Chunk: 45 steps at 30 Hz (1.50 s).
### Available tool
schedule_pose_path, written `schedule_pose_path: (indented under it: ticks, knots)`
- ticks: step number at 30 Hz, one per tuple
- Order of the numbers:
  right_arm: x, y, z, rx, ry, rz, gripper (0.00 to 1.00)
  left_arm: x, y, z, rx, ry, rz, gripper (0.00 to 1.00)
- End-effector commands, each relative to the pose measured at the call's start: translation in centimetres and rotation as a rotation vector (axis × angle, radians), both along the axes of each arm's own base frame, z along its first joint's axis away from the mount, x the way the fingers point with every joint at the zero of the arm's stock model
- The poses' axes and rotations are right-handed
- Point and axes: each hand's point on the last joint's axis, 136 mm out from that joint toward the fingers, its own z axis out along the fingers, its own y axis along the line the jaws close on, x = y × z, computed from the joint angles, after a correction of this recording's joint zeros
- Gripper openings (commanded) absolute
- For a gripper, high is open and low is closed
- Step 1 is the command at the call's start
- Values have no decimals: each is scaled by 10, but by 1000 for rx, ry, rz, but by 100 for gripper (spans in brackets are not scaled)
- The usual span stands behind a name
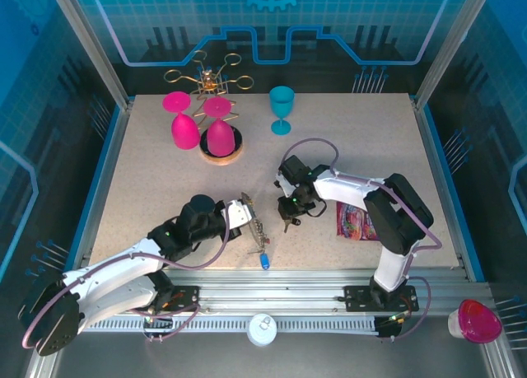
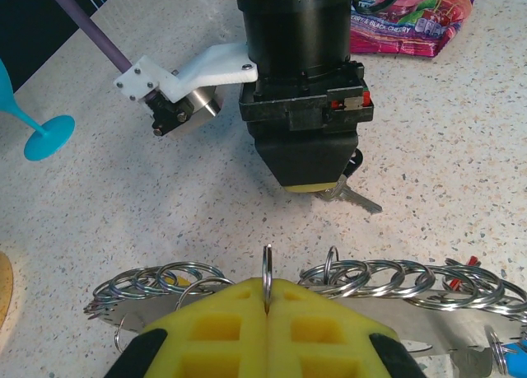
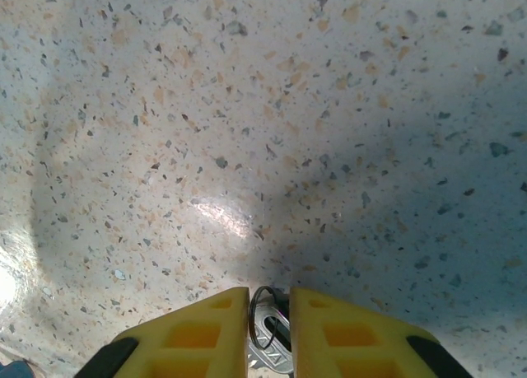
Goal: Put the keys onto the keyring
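Key point(image 3: 268, 355) partly hidden inside right tool point(image 3: 270, 297), cropped below.

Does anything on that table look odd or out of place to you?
At the back left, one pink goblet and a second pink goblet on a wooden disc seem to stand upside down, bases up, while the teal goblet nearby stands upright. A bright snack packet lies near the front right.
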Motion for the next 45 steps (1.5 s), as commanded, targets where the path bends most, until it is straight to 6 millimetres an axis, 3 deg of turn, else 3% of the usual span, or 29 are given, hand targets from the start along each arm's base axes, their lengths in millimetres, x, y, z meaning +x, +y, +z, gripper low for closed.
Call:
schedule_pose_path:
  ticks: [1,11,13,17,30,32,36,45]
  knots:
    - [-5,1,-3,-24,23,19,20,6,-4,21,-42,-37,10,0]
    - [-2,1,-5,-38,22,25,10,6,-4,21,-40,-39,9,0]
    - [-1,1,-2,-31,10,23,1,6,-4,21,-39,-38,9,0]
    - [-1,1,8,-24,-14,34,0,5,-3,21,-38,-39,9,0]
    - [-21,17,81,226,-256,243,0,2,-4,30,-72,-78,-9,0]
    - [-21,8,70,158,-235,221,0,2,-4,30,-65,-77,-8,0]
    - [-27,-8,30,13,-88,163,0,4,-3,26,-51,-64,-1,0]
    - [-24,-14,6,-43,-45,106,0,4,-3,25,-44,-61,3,0]
